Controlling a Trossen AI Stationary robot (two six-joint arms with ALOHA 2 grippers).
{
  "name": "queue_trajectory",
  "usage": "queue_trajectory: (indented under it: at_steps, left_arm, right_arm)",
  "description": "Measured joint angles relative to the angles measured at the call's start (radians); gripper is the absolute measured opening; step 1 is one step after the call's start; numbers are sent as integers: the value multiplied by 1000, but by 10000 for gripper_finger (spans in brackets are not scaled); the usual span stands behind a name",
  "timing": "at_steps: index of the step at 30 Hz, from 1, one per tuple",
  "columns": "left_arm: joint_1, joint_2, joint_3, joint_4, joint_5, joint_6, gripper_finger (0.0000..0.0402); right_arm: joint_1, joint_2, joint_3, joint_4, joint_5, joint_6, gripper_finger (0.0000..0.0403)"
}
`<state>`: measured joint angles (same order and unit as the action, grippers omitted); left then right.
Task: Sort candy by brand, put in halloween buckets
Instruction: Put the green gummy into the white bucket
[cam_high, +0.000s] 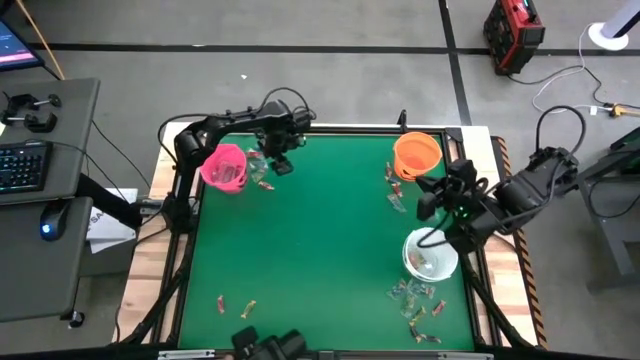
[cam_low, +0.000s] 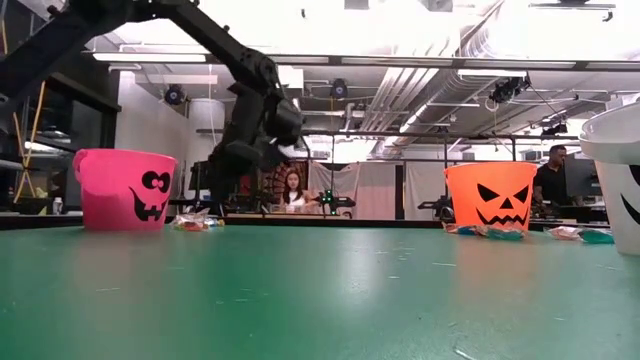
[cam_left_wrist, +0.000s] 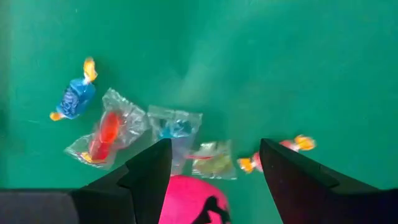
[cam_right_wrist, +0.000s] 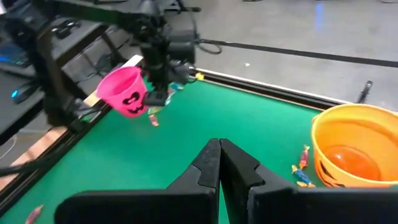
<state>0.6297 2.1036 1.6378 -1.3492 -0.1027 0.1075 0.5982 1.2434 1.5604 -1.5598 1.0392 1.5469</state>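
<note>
The pink bucket (cam_high: 224, 167) stands at the table's far left, the orange bucket (cam_high: 417, 155) at the far right and the white bucket (cam_high: 430, 255) at the near right. Wrapped candy (cam_left_wrist: 109, 134) lies in a loose cluster on the green cloth beside the pink bucket (cam_left_wrist: 189, 202). My left gripper (cam_left_wrist: 214, 168) hangs open above this cluster, pointing down, with nothing between its fingers. My right gripper (cam_right_wrist: 219, 165) is shut and empty, held high between the orange and white buckets (cam_high: 440, 200).
More candy (cam_high: 393, 188) lies by the orange bucket, beside the white bucket near the front edge (cam_high: 415, 300) and at the near left (cam_high: 235, 305). The middle of the green table (cam_high: 320, 240) is bare. A person sits in the room beyond the table (cam_low: 293, 190).
</note>
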Motion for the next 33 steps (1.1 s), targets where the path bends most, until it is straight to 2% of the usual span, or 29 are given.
queue_trajectory:
  at_steps: [8,18,23,29,33]
  left_arm:
    - [1,-1,-80,7,-20,61,234]
    - [-1,-1,-173,63,-65,76,226]
    - [-20,-2,-173,93,-67,71,159]
    - [-43,-9,-171,92,-66,104,18]
    - [-45,-31,-131,83,-92,107,9]
  right_arm:
    - [-76,0,0,3,-25,-11,0]
    - [-90,0,0,4,-60,-75,0]
    - [-90,0,0,4,-63,-83,0]
    - [-90,0,0,4,-86,-90,0]
    - [-90,0,0,2,-86,-90,0]
